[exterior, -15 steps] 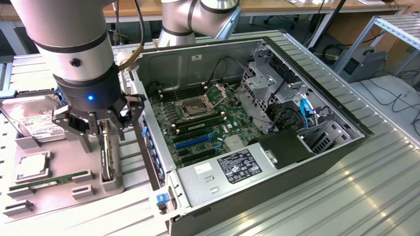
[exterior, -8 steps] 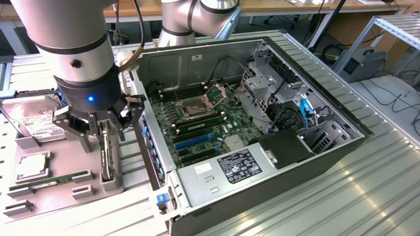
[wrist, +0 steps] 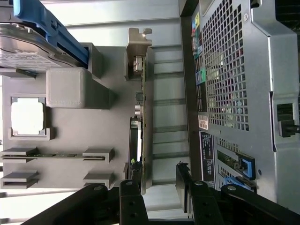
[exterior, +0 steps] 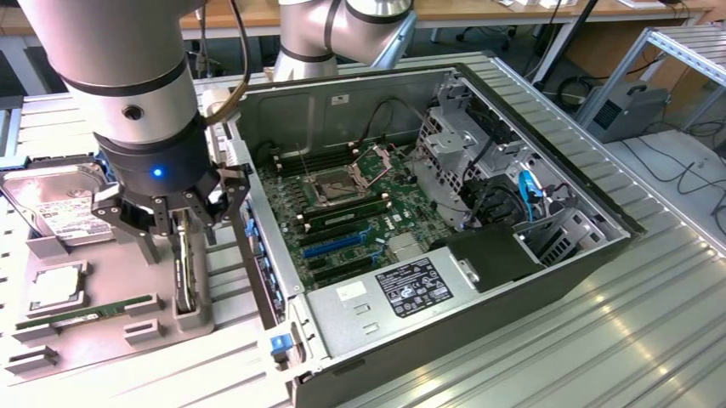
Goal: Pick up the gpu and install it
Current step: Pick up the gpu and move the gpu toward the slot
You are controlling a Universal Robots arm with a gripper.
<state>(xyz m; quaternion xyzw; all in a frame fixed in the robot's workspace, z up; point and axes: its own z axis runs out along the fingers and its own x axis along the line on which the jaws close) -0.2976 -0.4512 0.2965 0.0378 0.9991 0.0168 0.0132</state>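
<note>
Two jaws stand open, one either side of the on-edge gpu (wrist: 147,108), gripping nothing.

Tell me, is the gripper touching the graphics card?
Cannot tell. In the wrist view the gripper straddles the graphics card: one finger stands clear, the other overlaps it.

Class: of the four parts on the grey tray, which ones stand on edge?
The gpu, upright in its slot beside the computer case, with the open gripper straddling it. The hard drive and memory stick stand on edge too; the processor lies flat.
</note>
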